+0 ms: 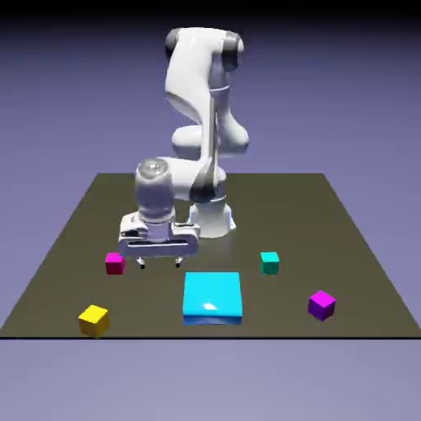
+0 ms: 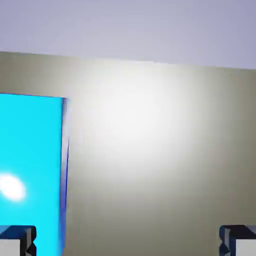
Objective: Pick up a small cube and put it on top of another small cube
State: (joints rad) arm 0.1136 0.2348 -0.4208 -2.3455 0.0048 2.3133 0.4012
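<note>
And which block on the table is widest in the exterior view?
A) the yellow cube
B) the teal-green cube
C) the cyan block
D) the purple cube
C: the flat cyan block spans far more of the table's width than the yellow cube, the purple cube or the teal-green cube.

A flat cyan block [image 1: 212, 294] lies on the dark worktop [image 1: 156, 322], between a yellow cube [image 1: 94, 321] toward the exterior view's left and a purple cube [image 1: 321, 305] toward its right. Behind is a blue-violet backdrop [image 1: 66, 90].
</note>
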